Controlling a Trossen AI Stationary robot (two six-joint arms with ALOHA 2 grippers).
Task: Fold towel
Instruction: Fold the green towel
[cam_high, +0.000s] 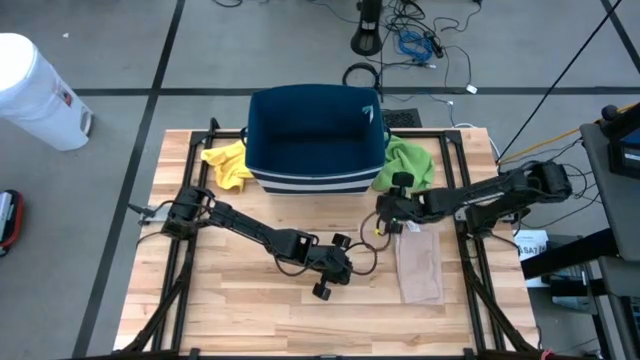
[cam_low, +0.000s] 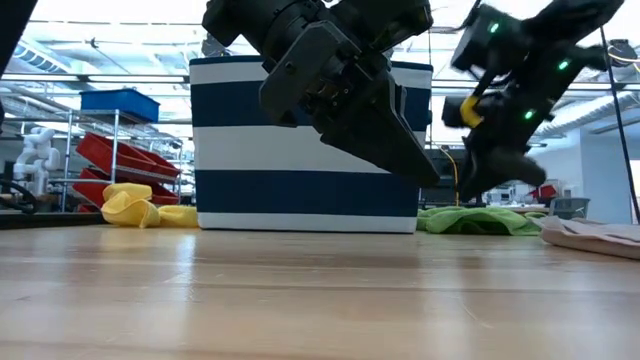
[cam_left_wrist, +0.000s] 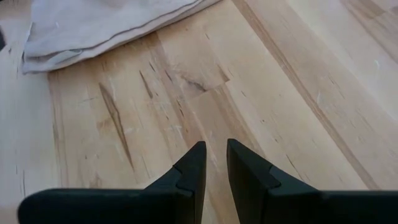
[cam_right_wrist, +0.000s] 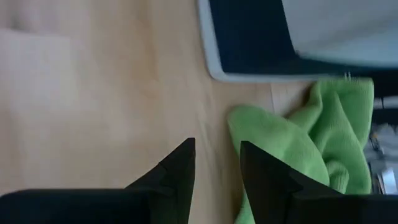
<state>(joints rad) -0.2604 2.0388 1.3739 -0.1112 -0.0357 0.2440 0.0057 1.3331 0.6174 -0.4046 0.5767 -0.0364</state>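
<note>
Wooden table (cam_high: 250, 300); overhead only: folded beige towel's (cam_high: 419, 265) full outline.

Two dark, near-black arms are seen in the high view, the left arm (cam_high: 250, 233) in the lower centre-left of the frame and the right arm (cam_high: 480, 195) at centre right, each built of slim links joined by bulkier rounded joints. Thin black cables are looped beside the left gripper (cam_high: 335, 268). A yellow part is carried near the right gripper (cam_high: 385, 215). In the low view, small green lights are shown on the right arm's housing. Matte black, wedge-shaped fingers (cam_left_wrist: 189, 171) tapering to points are shown in the wrist views.
</note>
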